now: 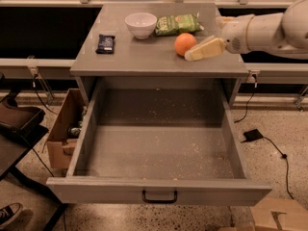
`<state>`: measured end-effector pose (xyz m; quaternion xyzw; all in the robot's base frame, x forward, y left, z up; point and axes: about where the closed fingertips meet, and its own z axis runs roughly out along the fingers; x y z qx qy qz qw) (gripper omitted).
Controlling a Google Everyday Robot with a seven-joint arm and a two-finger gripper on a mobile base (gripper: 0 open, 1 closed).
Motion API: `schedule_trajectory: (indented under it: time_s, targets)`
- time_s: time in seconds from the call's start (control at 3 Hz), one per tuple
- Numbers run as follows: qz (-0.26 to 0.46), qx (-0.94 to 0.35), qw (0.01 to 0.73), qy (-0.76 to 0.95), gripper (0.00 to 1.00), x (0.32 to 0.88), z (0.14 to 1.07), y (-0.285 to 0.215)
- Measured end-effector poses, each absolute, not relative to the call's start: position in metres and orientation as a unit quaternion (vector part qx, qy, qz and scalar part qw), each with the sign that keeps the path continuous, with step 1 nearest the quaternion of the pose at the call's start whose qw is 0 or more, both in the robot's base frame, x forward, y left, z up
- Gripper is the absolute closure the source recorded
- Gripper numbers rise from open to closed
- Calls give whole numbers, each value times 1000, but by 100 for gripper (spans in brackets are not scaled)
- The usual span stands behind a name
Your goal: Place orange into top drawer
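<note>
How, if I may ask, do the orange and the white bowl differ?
The orange is a bright ball; the white bowl is pale and open-topped. The orange looks smaller than the bowl. The gripper is close beside the orange; the bowl stands apart, farther back. Both rest on the cabinet top.

white bowl (140,24) | green snack bag (179,24) just beside it | dark packet (105,43) | cardboard box (60,134) on floor
</note>
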<state>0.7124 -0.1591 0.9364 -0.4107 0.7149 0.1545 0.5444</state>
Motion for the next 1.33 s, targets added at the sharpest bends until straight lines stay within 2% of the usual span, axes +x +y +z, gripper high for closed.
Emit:
schedule_trajectory:
  time_s: [1.33]
  targets:
    - [177,-383,547,723,0,818,886,-108]
